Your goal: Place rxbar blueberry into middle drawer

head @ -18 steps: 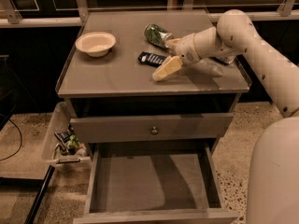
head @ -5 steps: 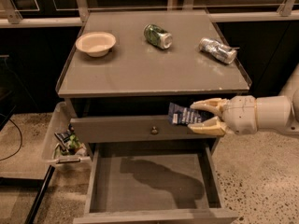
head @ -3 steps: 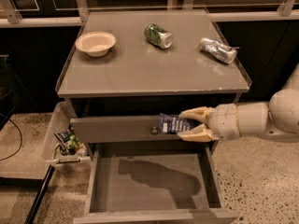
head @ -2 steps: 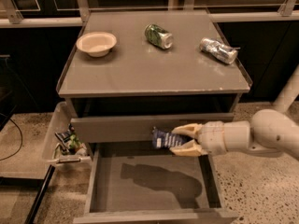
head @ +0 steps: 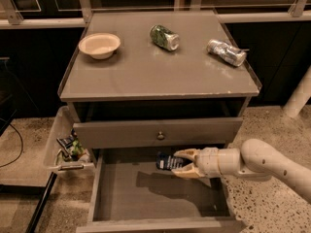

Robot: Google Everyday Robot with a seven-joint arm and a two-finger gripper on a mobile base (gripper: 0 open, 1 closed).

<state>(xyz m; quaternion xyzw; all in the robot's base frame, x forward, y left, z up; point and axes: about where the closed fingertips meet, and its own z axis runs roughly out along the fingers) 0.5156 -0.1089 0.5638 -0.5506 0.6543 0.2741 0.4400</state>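
The rxbar blueberry (head: 167, 161) is a dark navy bar held in my gripper (head: 181, 163), whose pale fingers are shut on its right end. The bar hangs just below the closed drawer front with the round knob (head: 160, 136), above the back part of the open middle drawer (head: 121, 193). The drawer is a wide grey box with a flat floor, pulled out toward the camera. My arm reaches in from the right.
On the cabinet top stand a pale bowl (head: 99, 44), a green can (head: 164, 37) lying on its side and a silver can (head: 226, 52) on its side. A clear side bin (head: 65, 149) with small items hangs at the cabinet's left.
My gripper has carried the bar from the cabinet top down past the front of the upper drawer and lower, to just above the open middle drawer.
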